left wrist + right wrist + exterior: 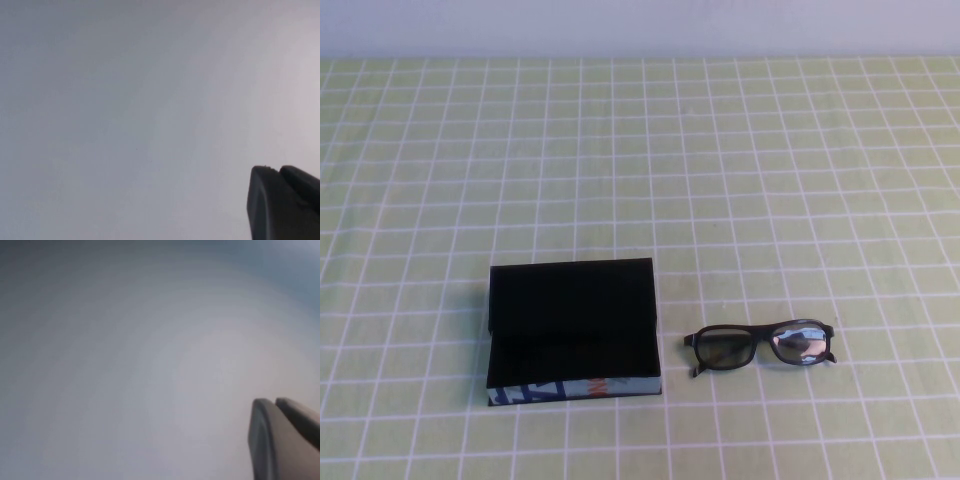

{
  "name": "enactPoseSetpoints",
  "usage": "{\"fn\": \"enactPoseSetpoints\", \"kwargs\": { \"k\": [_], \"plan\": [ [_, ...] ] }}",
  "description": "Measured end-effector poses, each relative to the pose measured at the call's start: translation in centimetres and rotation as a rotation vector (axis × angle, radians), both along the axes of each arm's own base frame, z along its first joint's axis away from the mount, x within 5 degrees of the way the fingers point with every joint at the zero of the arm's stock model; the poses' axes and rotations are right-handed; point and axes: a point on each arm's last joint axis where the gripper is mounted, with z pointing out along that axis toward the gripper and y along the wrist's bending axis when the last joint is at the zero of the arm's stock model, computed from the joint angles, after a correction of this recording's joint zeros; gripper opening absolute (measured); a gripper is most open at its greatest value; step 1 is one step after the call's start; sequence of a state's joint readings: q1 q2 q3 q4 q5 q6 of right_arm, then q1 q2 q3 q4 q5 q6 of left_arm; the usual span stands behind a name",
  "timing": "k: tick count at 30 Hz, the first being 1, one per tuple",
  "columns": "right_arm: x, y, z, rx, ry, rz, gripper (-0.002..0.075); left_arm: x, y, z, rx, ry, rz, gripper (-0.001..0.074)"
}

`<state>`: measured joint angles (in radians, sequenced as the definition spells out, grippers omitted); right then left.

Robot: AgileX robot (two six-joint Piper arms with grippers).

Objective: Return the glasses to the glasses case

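Observation:
The glasses case (574,330) lies open on the table at front left, lid flap laid back, black lining showing, its blue, white and orange printed edge facing the front. The black thick-rimmed glasses (760,346) lie on the cloth just right of the case, apart from it, lenses reflecting light. Neither arm shows in the high view. My left gripper (277,169) shows only in the left wrist view, its two fingers pressed together, empty, facing a blank grey surface. My right gripper (274,401) shows the same way in the right wrist view, shut and empty.
The table (720,180) is covered by a light green cloth with a white grid. A pale wall (640,25) runs along its far edge. Both wrist views show only blank grey behind the gripper fingers.

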<state>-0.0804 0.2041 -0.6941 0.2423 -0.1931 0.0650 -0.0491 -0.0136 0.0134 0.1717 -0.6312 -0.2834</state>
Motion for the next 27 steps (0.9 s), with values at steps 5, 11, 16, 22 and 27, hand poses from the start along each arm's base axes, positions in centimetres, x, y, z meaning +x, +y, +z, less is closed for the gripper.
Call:
{"fn": "enactPoseSetpoints", "kwargs": {
  "k": [5, 11, 16, 22, 27],
  "plan": [
    [5.2, 0.6, 3.1, -0.033, 0.353, 0.089, -0.0018, -0.3, 0.2, 2.1, -0.074, 0.039, -0.041, -0.0001],
    [14.0, 0.5, 1.3, -0.028, 0.786, 0.165, -0.0018, -0.6, 0.6, 3.9, -0.165, 0.18, -0.056, -0.0001],
    [18.0, 0.5, -0.2, 0.07, 0.862, 0.228, -0.0018, -0.6, 0.6, 4.1, -0.175, 0.195, -0.057, -0.0002],
    [22.3, 2.7, -2.6, -0.133, 1.013, 0.317, -0.0018, -0.9, 0.5, 4.5, -0.179, 0.146, -0.074, -0.0001],
    [25.6, 6.5, -4.0, -0.547, 1.182, 0.469, -0.0018, -0.6, 0.6, 4.1, -0.185, 0.21, -0.058, -0.0002]
  ]
}}
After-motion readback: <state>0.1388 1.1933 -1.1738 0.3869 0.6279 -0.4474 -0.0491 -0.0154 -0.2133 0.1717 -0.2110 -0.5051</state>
